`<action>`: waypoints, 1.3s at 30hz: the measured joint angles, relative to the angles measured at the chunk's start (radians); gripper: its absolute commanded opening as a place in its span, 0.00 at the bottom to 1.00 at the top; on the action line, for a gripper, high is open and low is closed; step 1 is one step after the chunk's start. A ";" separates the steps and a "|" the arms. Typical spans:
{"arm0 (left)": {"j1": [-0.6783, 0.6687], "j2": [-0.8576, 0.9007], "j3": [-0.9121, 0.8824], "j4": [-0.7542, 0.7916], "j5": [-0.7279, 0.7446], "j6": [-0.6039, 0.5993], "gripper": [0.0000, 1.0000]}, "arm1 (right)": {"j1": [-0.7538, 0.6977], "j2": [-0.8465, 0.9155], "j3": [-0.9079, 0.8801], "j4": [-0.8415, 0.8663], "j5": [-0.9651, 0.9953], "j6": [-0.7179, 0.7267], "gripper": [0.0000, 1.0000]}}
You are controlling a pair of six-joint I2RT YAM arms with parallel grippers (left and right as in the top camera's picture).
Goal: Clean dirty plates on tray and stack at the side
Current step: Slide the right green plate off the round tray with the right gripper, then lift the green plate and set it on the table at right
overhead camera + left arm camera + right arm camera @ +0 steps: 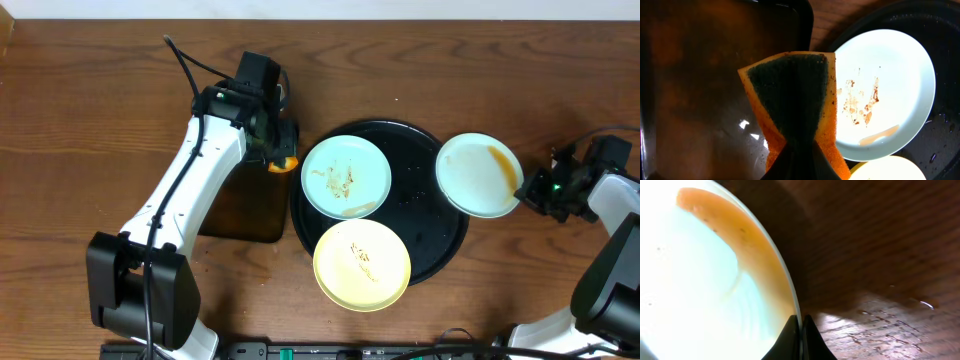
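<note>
The black round tray (432, 225) sits mid-table. A light blue plate (345, 176) with brown specks lies on its left part, also in the left wrist view (890, 95). A pale yellow plate (362, 264) overlaps the tray's front rim. My right gripper (528, 190) is shut on the rim of the white plate (478, 175), which has an orange-brown smear and is held over the tray's right edge; the right wrist view shows the plate's rim (790, 292) between the fingers (801, 330). My left gripper (280, 155) is shut on an orange sponge (790, 100) with a dark green scrub face, just left of the blue plate.
A dark brown rectangular tray (240, 205) lies under the left arm, beside the black tray's left rim; it shows wet and glossy in the left wrist view (695, 90). Bare wooden table (520, 300) surrounds both trays. The table under the right gripper looks wet (880, 325).
</note>
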 measured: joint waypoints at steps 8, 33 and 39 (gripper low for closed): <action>0.000 0.000 0.000 0.000 0.000 0.000 0.07 | 0.035 -0.153 -0.002 -0.002 -0.009 -0.039 0.01; 0.000 0.000 0.000 0.000 0.000 0.000 0.08 | 0.666 -0.395 -0.002 0.014 0.687 -0.075 0.01; 0.000 0.000 0.000 0.000 0.000 0.000 0.08 | 0.843 -0.395 -0.002 0.045 0.888 -0.134 0.01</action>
